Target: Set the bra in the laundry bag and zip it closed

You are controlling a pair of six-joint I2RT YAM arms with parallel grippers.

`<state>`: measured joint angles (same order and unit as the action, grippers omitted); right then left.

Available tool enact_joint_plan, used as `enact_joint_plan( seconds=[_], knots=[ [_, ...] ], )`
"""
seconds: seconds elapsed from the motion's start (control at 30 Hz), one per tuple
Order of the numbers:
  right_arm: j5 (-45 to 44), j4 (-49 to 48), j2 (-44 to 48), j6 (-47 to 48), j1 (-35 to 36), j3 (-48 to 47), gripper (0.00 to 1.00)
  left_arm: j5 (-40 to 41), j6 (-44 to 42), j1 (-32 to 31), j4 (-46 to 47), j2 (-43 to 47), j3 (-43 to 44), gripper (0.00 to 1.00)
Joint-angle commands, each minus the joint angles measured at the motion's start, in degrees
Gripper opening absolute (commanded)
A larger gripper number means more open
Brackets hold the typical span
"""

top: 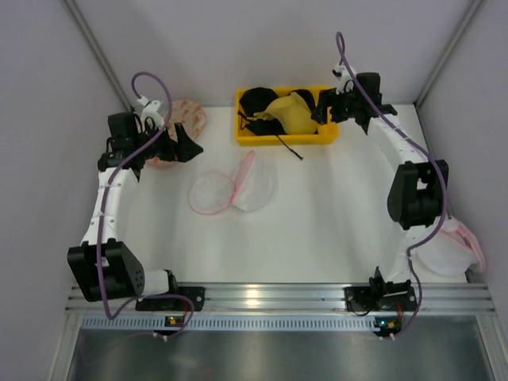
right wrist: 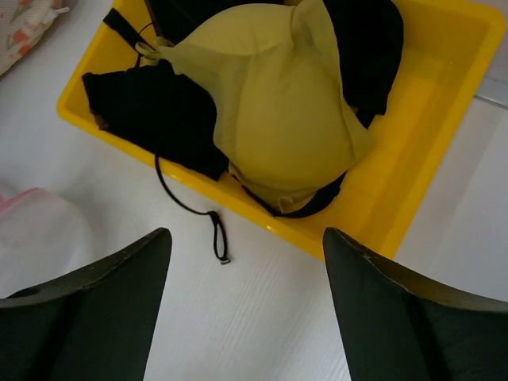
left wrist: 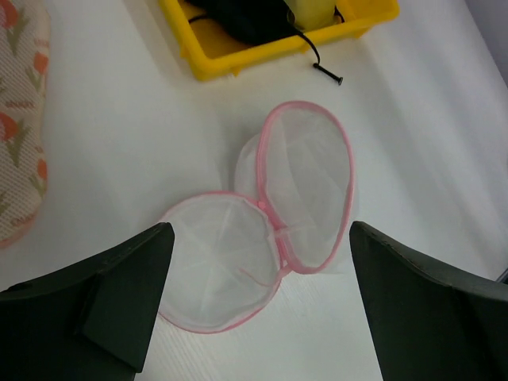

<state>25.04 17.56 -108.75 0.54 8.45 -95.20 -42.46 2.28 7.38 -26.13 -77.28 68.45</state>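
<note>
Bra (right wrist: 278, 111) lies in the yellow bin (right wrist: 432, 151), your right end effector (right wrist: 248, 305) spread wide above it, empty. Left end effector (left wrist: 258, 305), also wide, hangs over the unzipped laundry bag (left wrist: 238, 246).

The scene is lit brightly and evenly from above, and only soft shadows are cast on the table (top: 333, 230). Glare is caught on the metal rail (top: 254, 300) (near edge). In the wrist views the dark fingers (left wrist: 119, 302) are rendered almost featureless, perhaps slightly defocused.
</note>
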Motion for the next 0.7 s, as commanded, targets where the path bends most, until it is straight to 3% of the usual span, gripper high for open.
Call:
enact_joint_plan(
  seconds=[0.0,0.37,0.53,0.67],
  knots=[
    [-1.31,-1.83,-7.93,3.67,-0.27,-7.71,0.78,-1.14,-5.01,-0.08,-0.06,1.78,4.58,0.98],
    [6.95,-7.36,-34.06,1.93,-2.91,-34.07,0.90,6.86,-3.95,-0.08,-3.31,-4.98,11.00,0.98],
    [7.74,-10.97,-38.81,-0.10,-2.91,-35.05,0.93,10.45,-3.25,-0.08,-5.24,-8.68,14.60,0.98],
    [11.25,-10.80,-39.44,-2.99,-3.08,-35.41,0.86,13.01,-2.55,-0.08,-5.77,-11.58,17.16,0.98]
  ],
)
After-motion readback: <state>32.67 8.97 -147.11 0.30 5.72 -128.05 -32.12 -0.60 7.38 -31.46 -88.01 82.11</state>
